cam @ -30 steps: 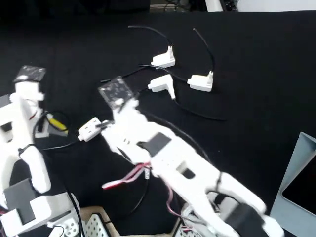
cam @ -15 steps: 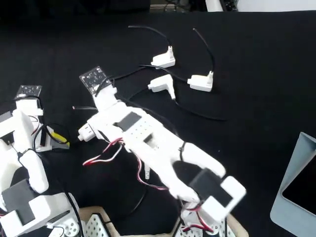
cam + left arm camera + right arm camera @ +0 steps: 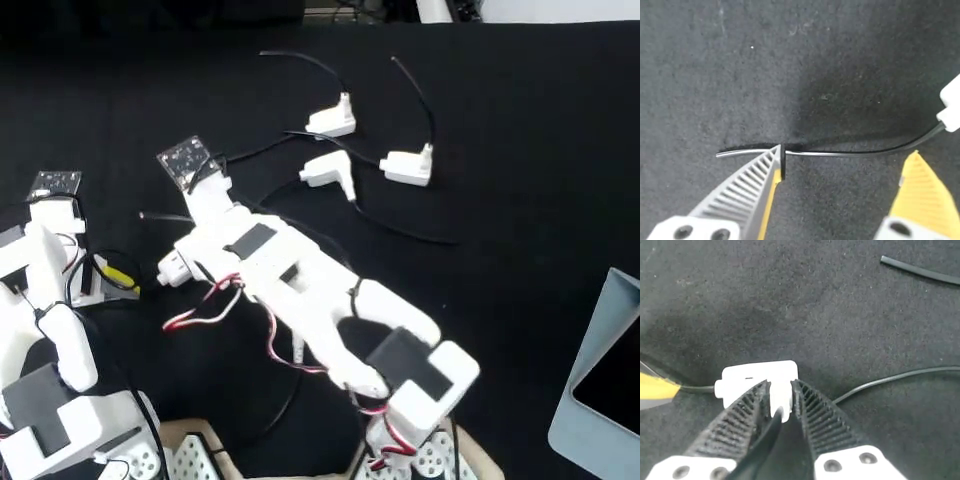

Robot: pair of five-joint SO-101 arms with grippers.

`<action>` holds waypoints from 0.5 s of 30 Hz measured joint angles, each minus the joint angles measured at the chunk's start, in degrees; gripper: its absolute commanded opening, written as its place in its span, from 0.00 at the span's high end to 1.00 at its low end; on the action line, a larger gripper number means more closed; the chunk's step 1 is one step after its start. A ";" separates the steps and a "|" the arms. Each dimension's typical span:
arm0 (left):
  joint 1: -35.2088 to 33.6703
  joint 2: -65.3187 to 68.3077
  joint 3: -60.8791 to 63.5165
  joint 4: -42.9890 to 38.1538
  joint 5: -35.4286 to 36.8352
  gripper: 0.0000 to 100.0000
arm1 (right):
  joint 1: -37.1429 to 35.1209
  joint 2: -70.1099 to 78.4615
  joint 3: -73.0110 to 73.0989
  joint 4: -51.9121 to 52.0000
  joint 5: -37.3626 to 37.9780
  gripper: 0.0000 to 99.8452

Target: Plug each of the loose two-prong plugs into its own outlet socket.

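Note:
A white outlet socket (image 3: 757, 376) lies on the black cloth, its black cord (image 3: 850, 152) trailing off toward the left arm. My right gripper (image 3: 780, 386) is shut on a white two-prong plug (image 3: 782, 404), which is pressed against the socket's face. From above, the right arm lies over that socket (image 3: 172, 266). My left gripper (image 3: 842, 172) is open low over the socket's cord, which runs across from one fingertip to the other. It sits just left of the socket (image 3: 104, 277). Three more white plug and socket pieces (image 3: 332, 120) (image 3: 328, 168) (image 3: 406, 166) lie at the back.
Black cords curl around the back pieces (image 3: 395, 228). A grey-blue box (image 3: 598, 372) stands at the right edge. The arm bases and loose red wires (image 3: 215, 300) crowd the front edge.
The right arm has swung left and settled lower over the socket. The left arm has dropped slightly. Since half a second ago there is little movement.

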 measured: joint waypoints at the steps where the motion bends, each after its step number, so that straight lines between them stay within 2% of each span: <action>1: 0.00 0.00 0.00 0.00 0.00 0.63 | 0.00 0.09 -0.09 0.00 0.00 0.99; 8: 0.00 0.00 0.00 0.00 0.00 0.63 | -0.88 3.60 -2.46 0.18 0.00 0.99; 15: 0.00 0.00 0.00 0.00 0.09 0.63 | -1.49 10.46 -12.04 8.70 1.14 0.99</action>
